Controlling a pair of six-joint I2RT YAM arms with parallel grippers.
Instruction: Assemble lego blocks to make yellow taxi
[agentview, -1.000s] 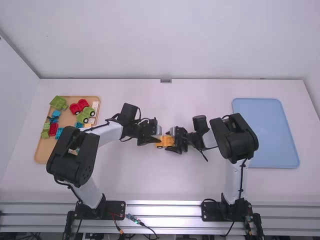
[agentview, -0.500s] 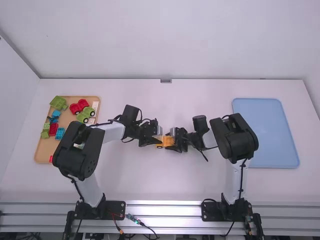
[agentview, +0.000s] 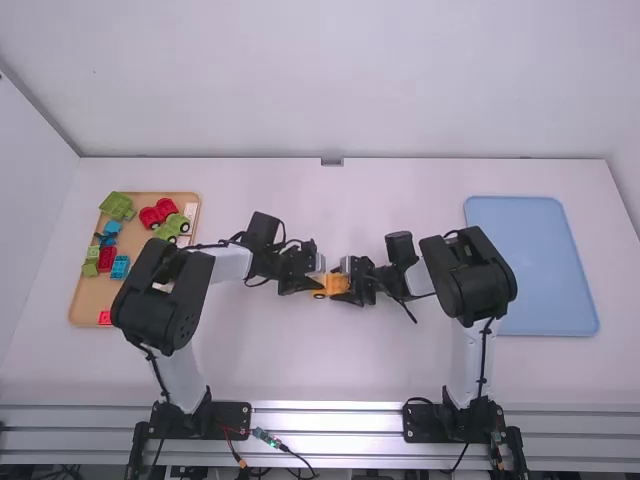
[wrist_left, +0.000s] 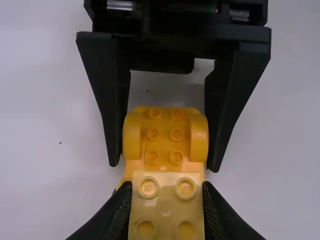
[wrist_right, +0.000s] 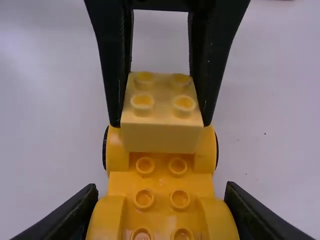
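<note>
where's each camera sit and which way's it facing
High view: behind and above left arm, right arm (both showing); faces forward, down onto table.
Left wrist view: on left wrist, facing own jaws, pale block.
Right wrist view: on right wrist, facing own jaws, yellow base.
Wrist views face each other; both show pale block, yellow base.

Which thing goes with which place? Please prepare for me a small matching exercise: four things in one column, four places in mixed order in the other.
Things:
1. pale yellow block
2. orange-yellow car base
3. blue tray
4. red bricks

Places:
A. in the tan tray
B. between the fingers of the right pincer
C. at the right side of the table
D. between the fingers of the left pincer

Right pairs: 1-D, 2-B, 3-C, 4-A
</note>
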